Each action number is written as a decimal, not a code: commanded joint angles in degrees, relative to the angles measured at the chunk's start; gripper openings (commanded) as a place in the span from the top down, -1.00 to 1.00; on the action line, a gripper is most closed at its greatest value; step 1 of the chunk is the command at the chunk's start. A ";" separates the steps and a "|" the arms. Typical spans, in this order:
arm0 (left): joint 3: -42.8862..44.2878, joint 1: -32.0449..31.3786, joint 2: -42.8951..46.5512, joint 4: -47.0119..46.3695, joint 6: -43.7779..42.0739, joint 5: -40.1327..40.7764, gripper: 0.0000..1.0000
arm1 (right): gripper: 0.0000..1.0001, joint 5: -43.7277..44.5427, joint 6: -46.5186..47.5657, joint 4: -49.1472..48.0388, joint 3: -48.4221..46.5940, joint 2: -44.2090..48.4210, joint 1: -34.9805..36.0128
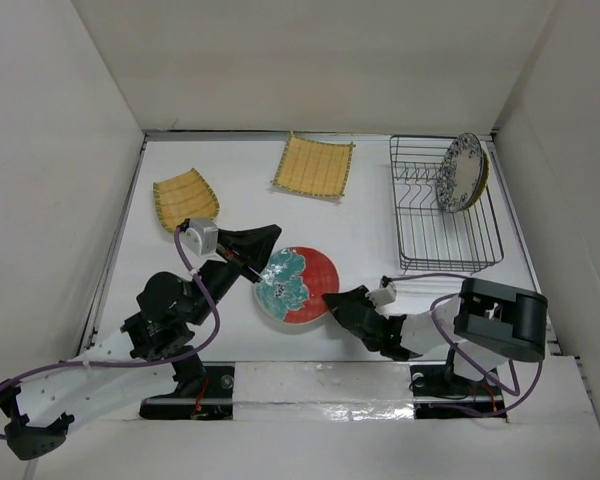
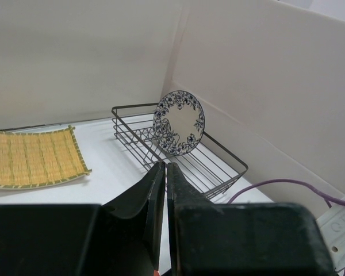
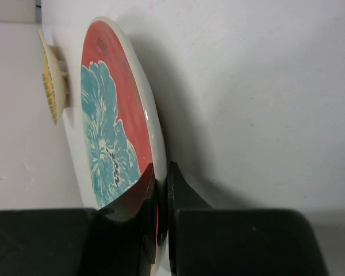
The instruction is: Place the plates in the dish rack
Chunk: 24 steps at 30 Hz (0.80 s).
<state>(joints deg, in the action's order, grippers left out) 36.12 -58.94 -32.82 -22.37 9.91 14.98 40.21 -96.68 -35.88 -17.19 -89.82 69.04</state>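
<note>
Overhead view with both wrist views. Five plates were counted: one large red plate (image 1: 305, 280) with a teal-white pattern, two square yellow ribbed plates, one dark-patterned white plate (image 1: 458, 172), and one plate showing only as a yellow rim (image 1: 483, 180).

The red plate lay near the front of the table (image 1: 380, 230), between the two arms and well apart from the dish rack (image 1: 445, 265).

The right gripper (image 1: 330, 300) met the red plate's near right edge. In the right wrist view its jaws were closed to a narrow gap on that plate's rim (image 3: 160, 167), one finger on each face.

The left gripper (image 1: 265, 257) was held high above the table. In the left wrist view its fingers (image 2: 155, 190) stood almost together, leaving a thin slit. They held nothing.

One square plate (image 1: 185, 198) sat at far left, and the other (image 1: 315, 165) at far centre, both flat on the table.

The single wire rack stood at far right. It held two plates upright at its far end: the patterned plate (image 2: 179, 123), with the yellow rim just behind it.
</note>
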 commanded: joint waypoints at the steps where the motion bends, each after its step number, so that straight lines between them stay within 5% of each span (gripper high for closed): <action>1: 0.53 -0.30 1.09 -2.24 -0.59 -0.74 0.92 | 1.00 1.00 8.94 12.21 -4.24 1.21 1.53; 5: 0.62 -0.30 1.62 -2.24 -0.60 -0.31 0.77 | 1.00 7.68 17.83 24.51 -14.61 5.87 3.39; 14: 0.53 -0.30 2.06 -2.33 -0.42 -0.39 0.41 | 1.00 21.58 46.99 26.58 -23.68 24.41 0.67; 19: 0.53 -0.30 2.23 -2.33 -0.33 -0.57 0.36 | 1.00 15.72 69.73 22.08 -25.69 37.51 -10.30; 24: 0.62 -0.30 2.14 -2.33 -0.25 -0.92 0.34 | 1.00 9.11 83.39 25.59 -35.09 41.83 -29.95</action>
<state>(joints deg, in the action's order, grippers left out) 36.12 -58.94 -31.27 -22.39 9.74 14.96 48.66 -25.45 0.08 -43.53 -51.70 46.68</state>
